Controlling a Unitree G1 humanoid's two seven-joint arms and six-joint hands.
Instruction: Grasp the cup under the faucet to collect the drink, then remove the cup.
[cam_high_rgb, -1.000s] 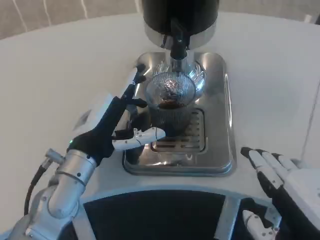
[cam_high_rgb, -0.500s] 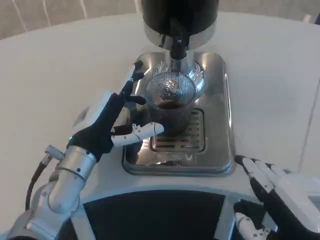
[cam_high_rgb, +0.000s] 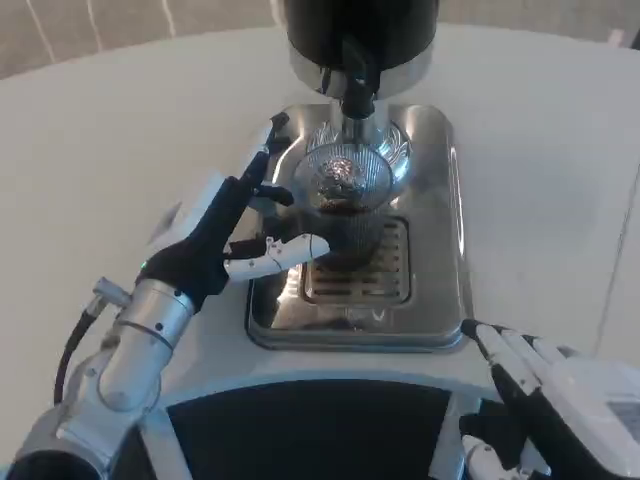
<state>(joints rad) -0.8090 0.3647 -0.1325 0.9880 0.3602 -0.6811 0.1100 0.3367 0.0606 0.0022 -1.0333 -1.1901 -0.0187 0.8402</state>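
Note:
A clear ribbed glass cup with a little dark drink in it stands on the silver drip tray, right under the black faucet of the dispenser. My left hand reaches in from the left. Its fingers stand apart beside the cup's left wall and its thumb lies across the cup's lower front, touching or nearly touching it. I see no firm hold on the cup. My right hand lies low at the bottom right, fingers stretched out, holding nothing.
The tray's slotted grate lies in front of the cup. White table spreads left and right of the tray. A dark curved panel runs along the near edge.
My left hand has barely moved, with the thumb still at the cup's front. My right hand has slid left and down toward the near edge.

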